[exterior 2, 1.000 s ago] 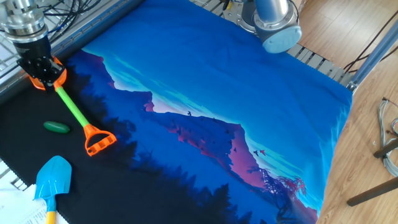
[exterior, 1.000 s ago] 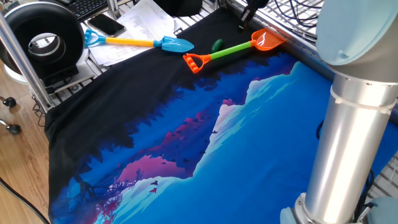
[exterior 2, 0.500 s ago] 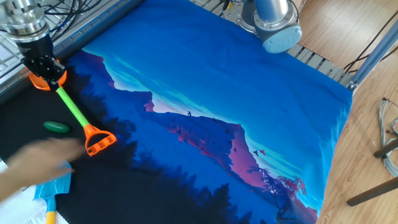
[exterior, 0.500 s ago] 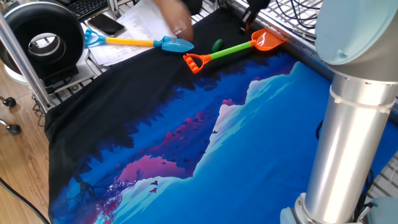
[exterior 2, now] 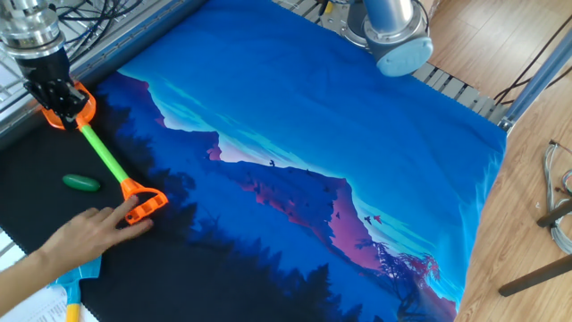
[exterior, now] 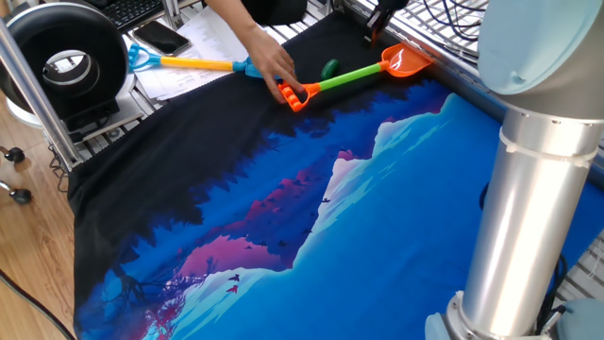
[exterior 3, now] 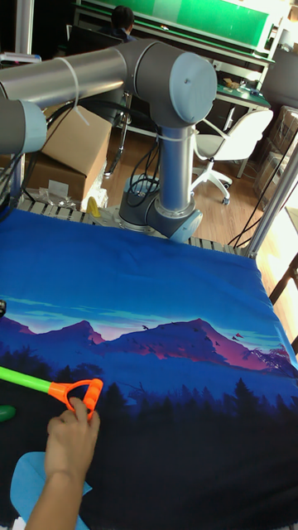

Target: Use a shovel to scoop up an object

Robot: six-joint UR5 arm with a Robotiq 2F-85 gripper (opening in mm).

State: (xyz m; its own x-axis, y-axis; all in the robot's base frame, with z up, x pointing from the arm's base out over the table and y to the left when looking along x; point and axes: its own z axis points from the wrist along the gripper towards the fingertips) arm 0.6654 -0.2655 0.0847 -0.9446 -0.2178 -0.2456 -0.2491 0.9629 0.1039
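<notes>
Beyond the claw's reach, a person's hand touches the shovel at its D-handle; the object lies beside the shaft. Under the claw sits the orange blade, not clenched. Probably light, stiff, slippery plastic; the shaft seems the better hold.

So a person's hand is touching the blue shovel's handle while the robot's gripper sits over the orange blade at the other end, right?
Not quite. The hand is touching the orange D-shaped handle of the orange-and-green shovel, not the blue shovel, as both fixed views show. The rest holds: the gripper sits over that shovel's orange blade.
</notes>
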